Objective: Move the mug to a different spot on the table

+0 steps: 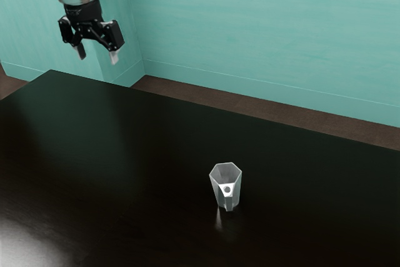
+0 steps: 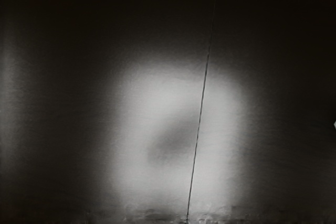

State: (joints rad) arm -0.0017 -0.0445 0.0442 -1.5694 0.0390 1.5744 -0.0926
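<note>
A small pale grey faceted mug [image 1: 225, 186] stands upright on the dark table [image 1: 112, 154], a little right of centre in the exterior view, its handle facing the camera. My gripper [image 1: 97, 55] hangs high above the table's far left corner, well up and to the left of the mug. Its two fingers are spread apart with nothing between them. Under my hand, the wrist view looks down on the dark tabletop [image 2: 63, 51], with a pale glare patch and a thin dark seam line [image 2: 202, 103] running across it.
A teal wall [image 1: 262, 23] stands behind the table, with a strip of brown floor [image 1: 281, 114] between it and the table's far edge. Bare tabletop stretches all around the mug.
</note>
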